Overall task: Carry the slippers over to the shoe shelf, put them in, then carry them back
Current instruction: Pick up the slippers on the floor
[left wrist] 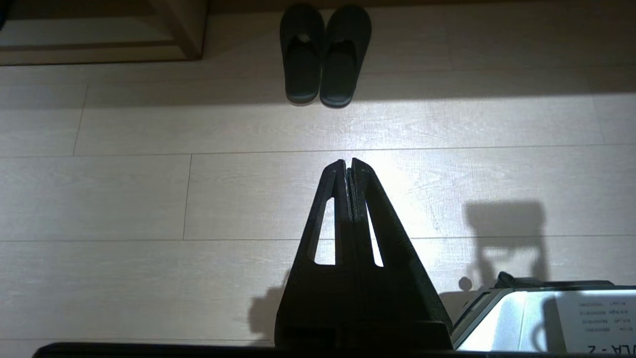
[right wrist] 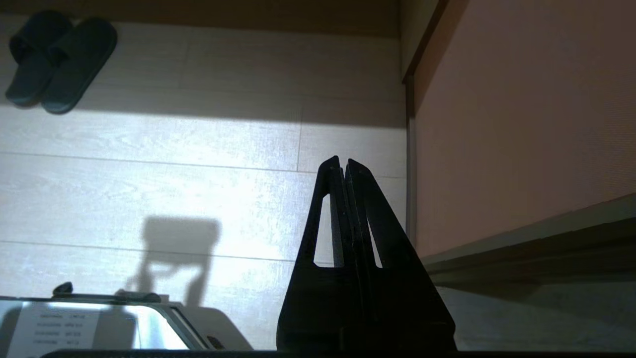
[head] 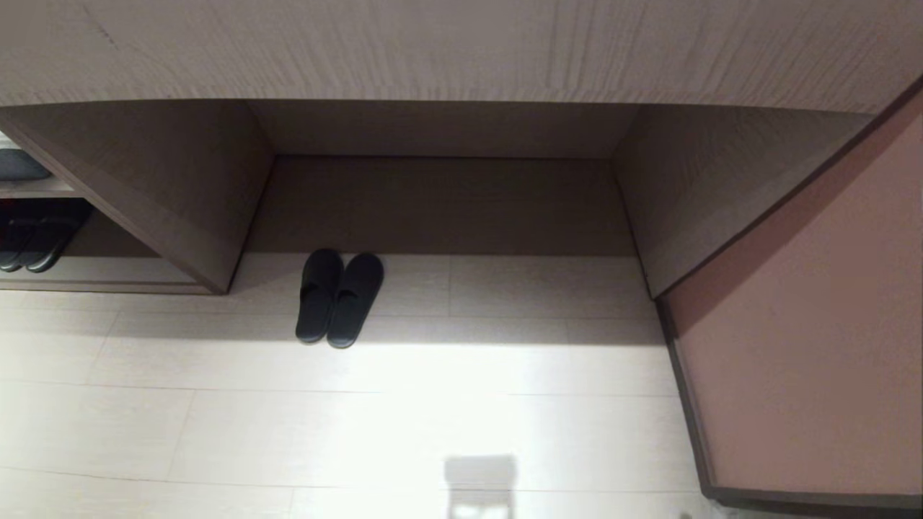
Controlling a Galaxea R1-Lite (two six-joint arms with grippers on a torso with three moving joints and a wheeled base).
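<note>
Slippers on floor, both pincers closed and empty.
The slippers [head: 339, 297] lie side by side, touching, toes toward the desk recess [head: 440, 202]; the shelf [head: 101, 277] is off to their left. Left pincer [left wrist: 349, 166] and right pincer [right wrist: 343, 165] hang over bare floor [head: 433, 404], well apart from the pair.

Printed label [left wrist: 596, 318] on the robot's pale base [left wrist: 502, 318], left wrist view: several small lines of print, too small to read; larger characters at the frame edge, cut off and inverted, not legible with certainty.

Same label [right wrist: 57, 325], right wrist view: small print rows, unreadable.

Head view: no text.
</note>
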